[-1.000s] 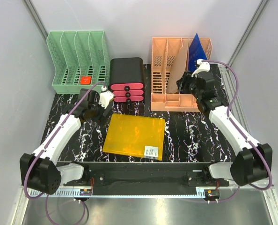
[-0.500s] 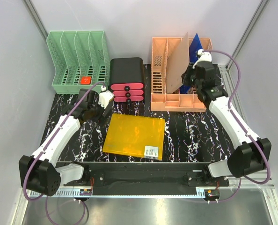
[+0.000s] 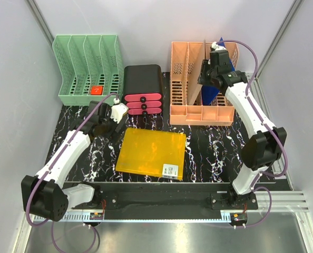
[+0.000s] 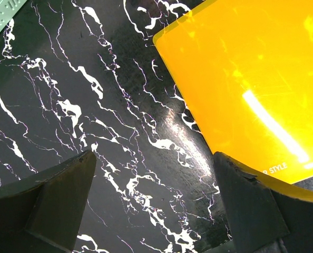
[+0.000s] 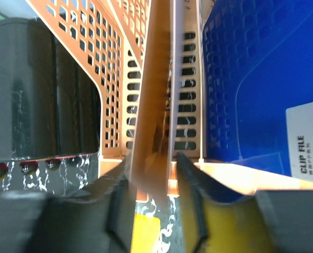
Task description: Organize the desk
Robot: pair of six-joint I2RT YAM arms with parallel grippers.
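The desk is black with white veining. A yellow folder lies flat on it at the front middle. My left gripper hovers just left of that folder's far corner, open and empty; its wrist view shows the desk between the fingers and the folder at the right. My right gripper is over the orange file rack, opening around a brown folder that stands upright in a slot. In the right wrist view the brown folder runs between the fingers, beside a blue folder.
A green file rack with a small red item stands at the back left. A black drawer unit with pink drawers sits between the two racks. The blue folder stands in the orange rack's third slot from the left. Grey walls close in both sides.
My right gripper has moved up and back, swinging the brown folder from leaning to upright in the orange rack. The left arm has not moved.
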